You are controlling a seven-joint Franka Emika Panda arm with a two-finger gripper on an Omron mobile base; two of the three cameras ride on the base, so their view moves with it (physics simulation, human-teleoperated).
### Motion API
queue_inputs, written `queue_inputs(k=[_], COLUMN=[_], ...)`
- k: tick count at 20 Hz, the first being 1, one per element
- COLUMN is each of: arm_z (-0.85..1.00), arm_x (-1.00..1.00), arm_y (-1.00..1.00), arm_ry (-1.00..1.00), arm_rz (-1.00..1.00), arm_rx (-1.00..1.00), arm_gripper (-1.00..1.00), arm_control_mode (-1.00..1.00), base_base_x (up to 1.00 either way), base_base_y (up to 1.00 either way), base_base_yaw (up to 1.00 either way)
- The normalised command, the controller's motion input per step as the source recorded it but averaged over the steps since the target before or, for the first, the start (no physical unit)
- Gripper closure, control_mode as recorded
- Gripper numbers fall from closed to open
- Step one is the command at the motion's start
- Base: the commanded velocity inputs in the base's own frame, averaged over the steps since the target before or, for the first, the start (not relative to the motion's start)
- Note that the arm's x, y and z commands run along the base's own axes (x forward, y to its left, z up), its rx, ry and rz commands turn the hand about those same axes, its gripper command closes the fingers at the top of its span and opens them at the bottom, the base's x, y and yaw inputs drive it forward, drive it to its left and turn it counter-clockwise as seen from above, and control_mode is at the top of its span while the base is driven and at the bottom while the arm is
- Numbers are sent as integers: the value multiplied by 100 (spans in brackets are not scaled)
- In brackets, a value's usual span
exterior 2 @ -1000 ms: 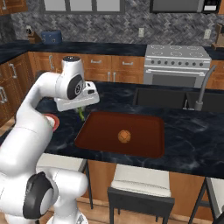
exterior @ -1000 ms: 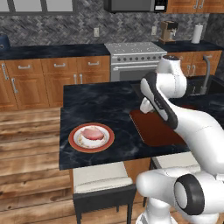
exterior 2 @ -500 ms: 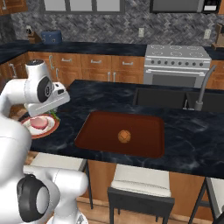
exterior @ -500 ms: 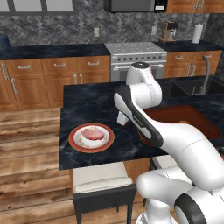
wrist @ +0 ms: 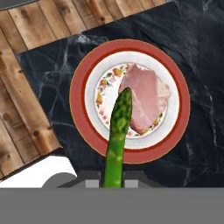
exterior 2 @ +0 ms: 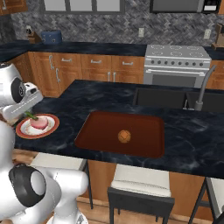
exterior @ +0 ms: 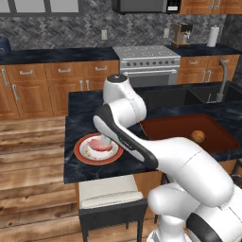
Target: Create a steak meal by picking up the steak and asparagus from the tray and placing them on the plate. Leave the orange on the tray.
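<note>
counter: dark marble island [exterior 2: 87, 94], holding the tray and plate well apart
tray: red-brown tray [exterior 2: 144, 146] sitting right of the plate, only the orange [exterior 2: 124, 136] lying in it, as the task wants
plate: red-rimmed plate [wrist: 81, 94] sitting near the counter's left edge, wood floor just past it
steak: steak [wrist: 144, 98] lying on the plate's white centre, slightly off to one side
gripper: gripper [wrist: 114, 180] hovering above the plate, fingers pinched narrow on the asparagus base
asparagus: asparagus [wrist: 119, 131] hanging in the grip, tip pointing over the steak's edge
step: placing the asparagus; judging it should be lowered close before letting go, or it may roll or bounce off
aim: bare white beside the steak looking like the flattest landing spot
room: open counter all round the plate, nothing crowding the descent; plate rim nearing the counter edge on the floor side
</note>
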Motion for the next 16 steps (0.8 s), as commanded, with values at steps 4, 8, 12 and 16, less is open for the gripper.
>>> queue_inputs(k=[4, 8, 12, 16], arm_z=[-15, -32, -40, -44], arm_x=[0, 0, 0, 1], arm_y=[48, 14, 11, 10], arm_ry=[0, 0, 0, 0], arm_rz=[15, 8, 7, 8], arm_rx=[-4, -1, 0, 0], arm_gripper=[100, 100, 100, 100], arm_control_mode=[-100, -100, -100, -100], base_base_x=[0, 0, 0, 0], base_base_y=[0, 0, 0, 0], base_base_yaw=[0, 0, 0, 0])
